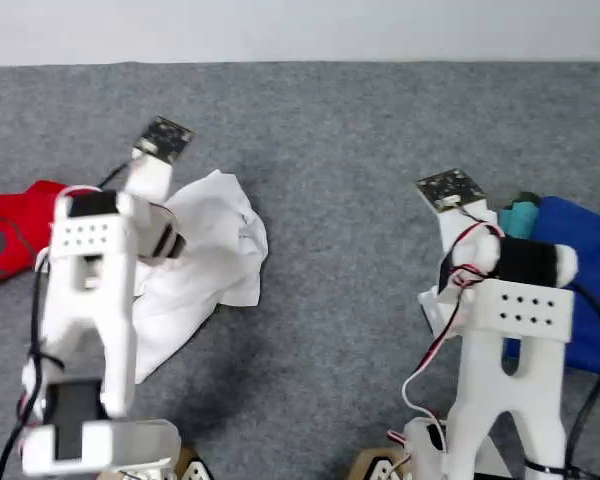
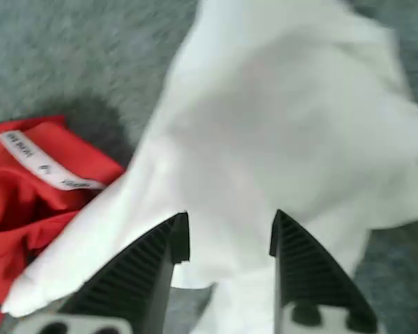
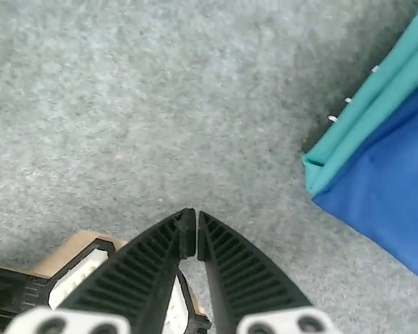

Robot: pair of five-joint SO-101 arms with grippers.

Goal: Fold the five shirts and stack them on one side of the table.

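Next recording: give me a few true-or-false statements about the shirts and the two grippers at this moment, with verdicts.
1. The left gripper is open above the white shirt. True.
2. The right gripper is holding the blue shirt. False: it is shut on nothing, above the bare grey table cover beside the blue shirt.
3. The white shirt is folded flat. False: it lies crumpled.
4. A red shirt lies next to the white shirt. True.
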